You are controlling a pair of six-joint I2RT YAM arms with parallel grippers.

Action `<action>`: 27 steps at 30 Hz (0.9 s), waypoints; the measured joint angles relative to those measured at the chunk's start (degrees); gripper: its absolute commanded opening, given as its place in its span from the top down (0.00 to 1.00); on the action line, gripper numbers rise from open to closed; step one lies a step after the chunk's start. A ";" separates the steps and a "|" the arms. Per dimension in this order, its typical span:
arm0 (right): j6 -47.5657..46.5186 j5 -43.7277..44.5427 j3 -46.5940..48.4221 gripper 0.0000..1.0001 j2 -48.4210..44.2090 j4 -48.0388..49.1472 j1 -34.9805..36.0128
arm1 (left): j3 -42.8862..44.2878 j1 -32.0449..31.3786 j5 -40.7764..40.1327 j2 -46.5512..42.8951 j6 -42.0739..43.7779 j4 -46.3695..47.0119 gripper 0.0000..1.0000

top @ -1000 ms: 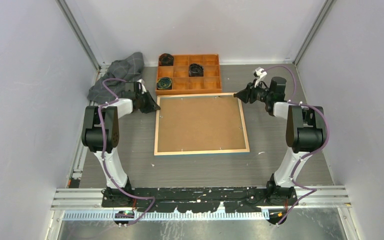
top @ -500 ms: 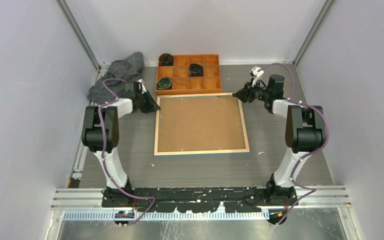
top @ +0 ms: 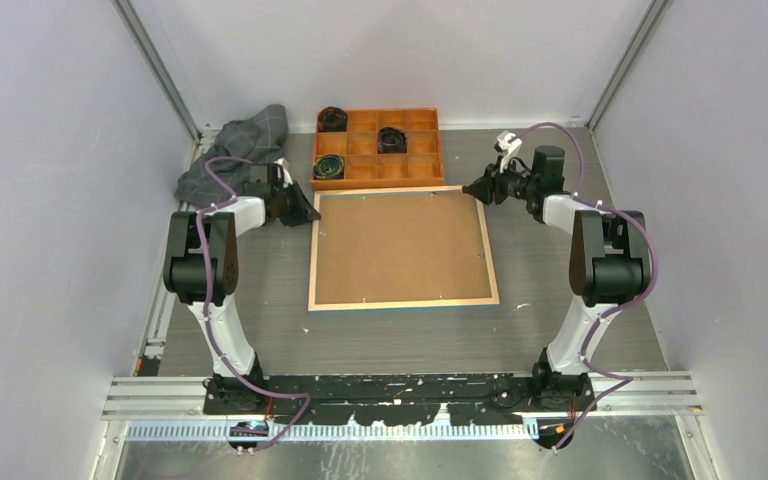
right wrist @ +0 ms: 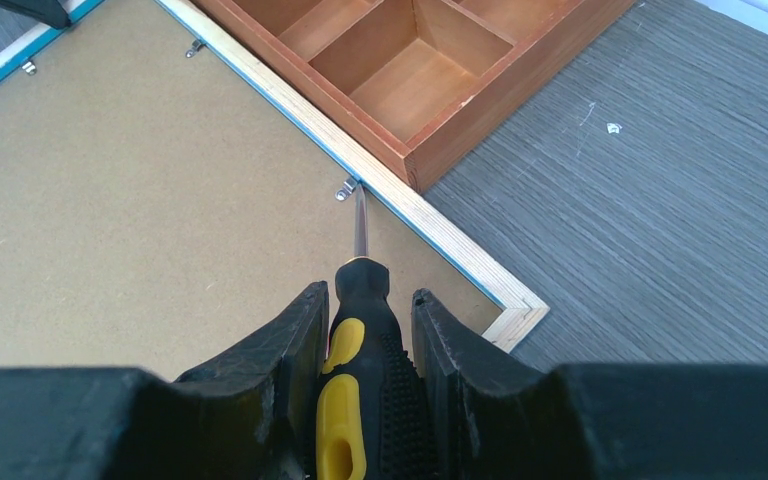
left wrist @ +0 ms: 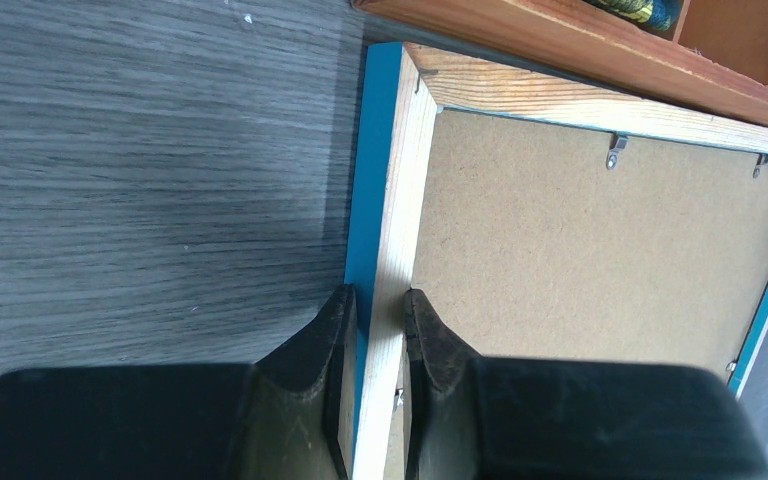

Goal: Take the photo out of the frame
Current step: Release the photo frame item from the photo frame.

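The frame [top: 400, 302] lies face down on the table, its wood rim [left wrist: 405, 180] and blue border up around a brown backing board [top: 400, 245]. The photo is hidden under that board. My left gripper [left wrist: 378, 295] is shut on the frame's left rim near the far corner, seen from above at the left gripper [top: 310, 212]. My right gripper [right wrist: 370, 292] is shut on a black and yellow screwdriver [right wrist: 360, 340]. Its metal tip touches a small clip [right wrist: 346, 188] on the far rim near the right corner. From above, the right gripper [top: 477, 189] is at that corner.
An orange compartment tray [top: 438, 150] stands right behind the frame, its wall [right wrist: 460, 130] close to the screwdriver tip; black round parts sit in some cells. A grey cloth [top: 240, 150] lies at the back left. More clips [left wrist: 615, 152] hold the board.
My right wrist has shifted a little toward the back of the table with the screwdriver still at the frame's far right corner. The left arm and the frame have not moved.
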 measured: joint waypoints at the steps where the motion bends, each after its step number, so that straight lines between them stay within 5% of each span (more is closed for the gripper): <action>1: -0.37 0.02 0.13 0.99 0.00 -0.46 0.02 | 0.00 0.00 0.00 0.00 0.00 0.00 0.99; 27: -4.52 1.68 3.30 0.99 0.11 -6.82 1.14 | 0.04 0.09 0.22 0.07 0.00 -0.02 0.99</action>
